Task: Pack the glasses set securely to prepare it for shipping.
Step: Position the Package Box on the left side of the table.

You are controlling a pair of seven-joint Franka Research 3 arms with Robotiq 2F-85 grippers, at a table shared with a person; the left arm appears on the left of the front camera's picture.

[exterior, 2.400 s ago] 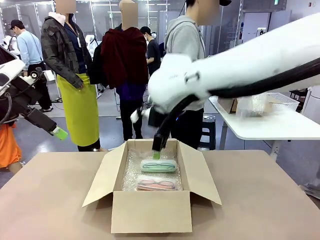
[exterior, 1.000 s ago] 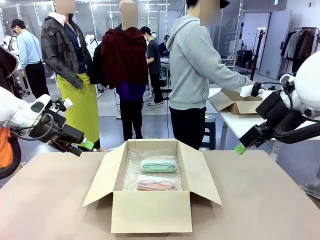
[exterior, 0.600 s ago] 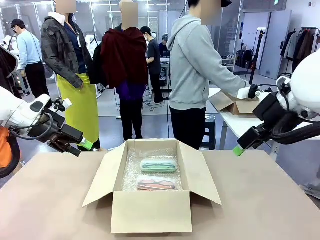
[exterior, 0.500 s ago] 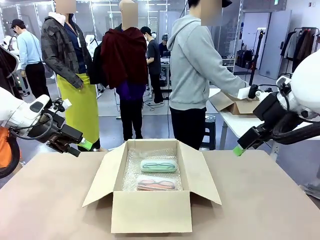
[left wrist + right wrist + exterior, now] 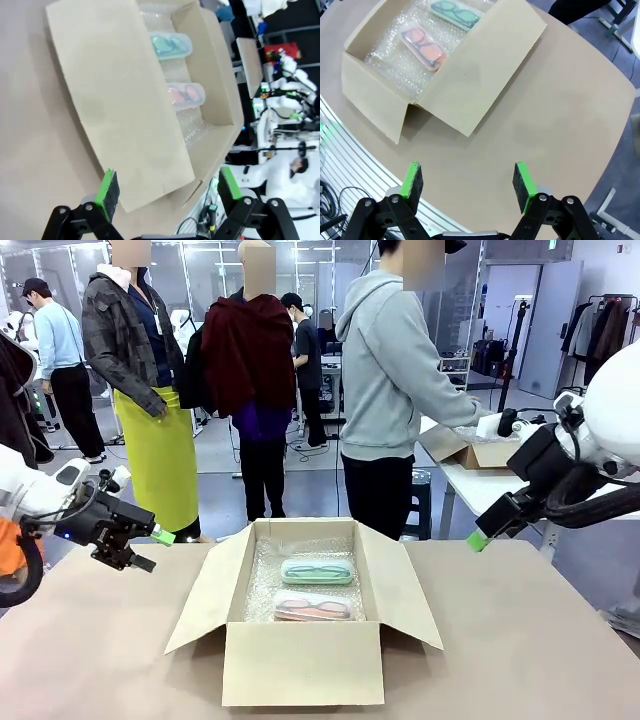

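Pale mint-green and pale pink, your two cases lie side by side on the bubble wrap (image 5: 262, 585) that lines the open cardboard box (image 5: 300, 665) in the middle of the table (image 5: 520, 640). The mint-green case (image 5: 316, 571) sits toward the far side and the pink case (image 5: 312, 607) nearer the robot, with a strip of wrap between them. Glasses frames show through both lids. All four box flaps stand open.

Neither case is in your grasp. Your left gripper (image 5: 152, 550) hangs over the table's left part, beyond the box's left flap and well apart from the cases. Its wrist view shows the green pads spread wide with nothing between them, and the flap lies ahead of them.

Your right gripper (image 5: 478, 539) hangs to the right of the box, above the table and well apart from the cases. From its wrist camera the fingers are likewise spread and empty, with the box and both cases well ahead of them.
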